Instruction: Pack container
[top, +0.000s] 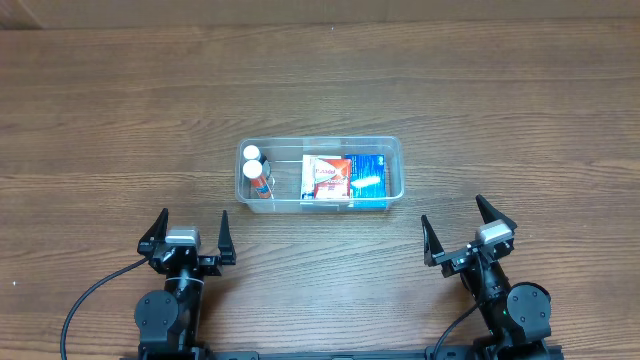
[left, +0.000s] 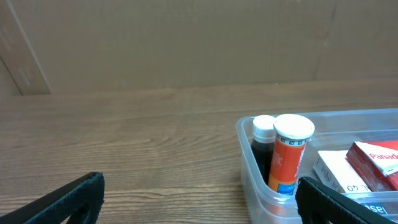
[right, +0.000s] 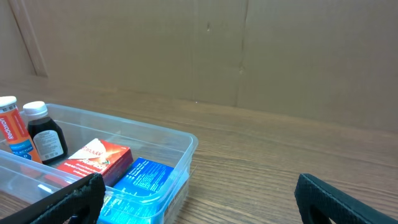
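1. Left gripper (top: 192, 226): sitting at the near left of the wooden tabletop (top: 110, 90). Its jaws are standing spread wide and are gripping nothing. It is keeping well apart from the container.
2. Container (top: 320, 141): the clear tub is resting upright at mid-tabletop, its long side running left to right. It is lying beyond both arms and roughly between them, and neither gripper is touching it.
3. Orange tube (top: 254, 172): standing upright with its white cap up, occupying the container's left end at the near corner.
4. Dark bottle (top: 251, 153): white-capped and standing upright just behind the orange tube. Whether the two are touching cannot be told.
5. Red-and-white box (top: 332, 178): lying flat in the container's middle, overlapping a white box (top: 309, 172) on its left.
6. Blue box (top: 369, 175): lying flat at the container's right end, just beside the red-and-white box.
7. Right gripper (top: 455, 214): sitting at the near right of the tabletop. Its jaws are standing spread wide and are holding nothing, well apart from the container.
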